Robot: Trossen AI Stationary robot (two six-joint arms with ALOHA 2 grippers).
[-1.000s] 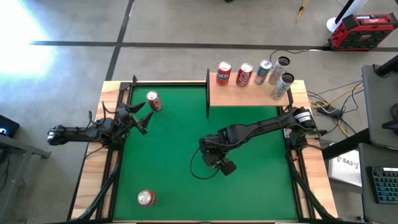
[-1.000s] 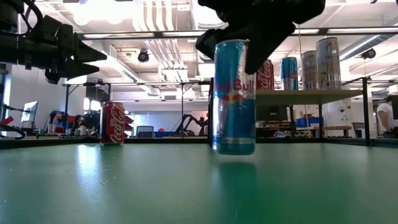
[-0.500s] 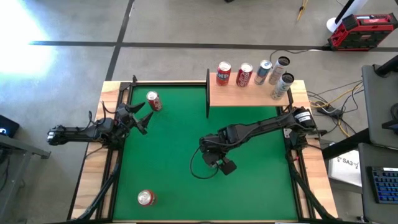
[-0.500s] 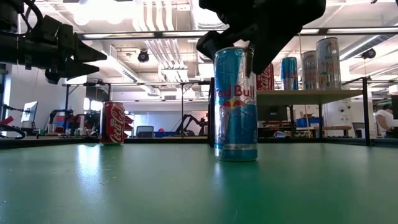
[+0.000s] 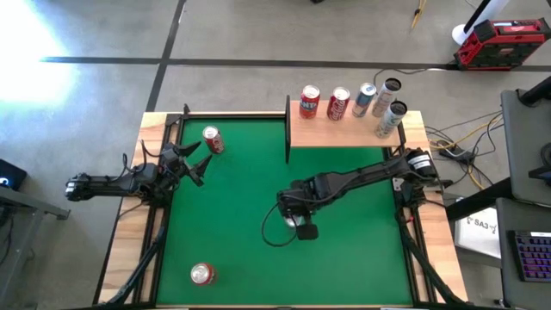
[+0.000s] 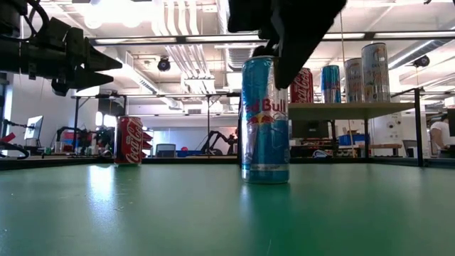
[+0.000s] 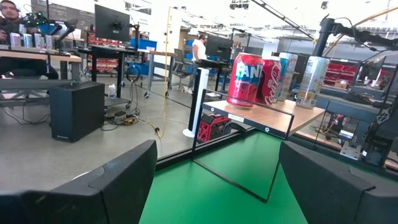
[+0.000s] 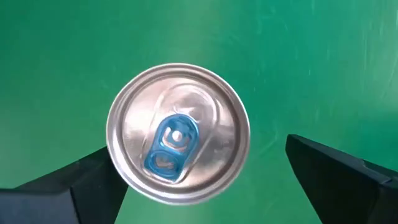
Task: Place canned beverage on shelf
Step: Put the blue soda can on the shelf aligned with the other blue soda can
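Two dark arms share a green table. At centre frame, the right gripper (image 8: 199,180) hangs over an upright blue Red Bull can (image 6: 265,121), fingers spread wide and clear of it, holding nothing. The left gripper (image 5: 191,160), at the left edge, is partly open and empty. Five cans already stand on the wooden shelf (image 5: 344,131), upper right. An off-centre closing could knock this tall, narrow can over.
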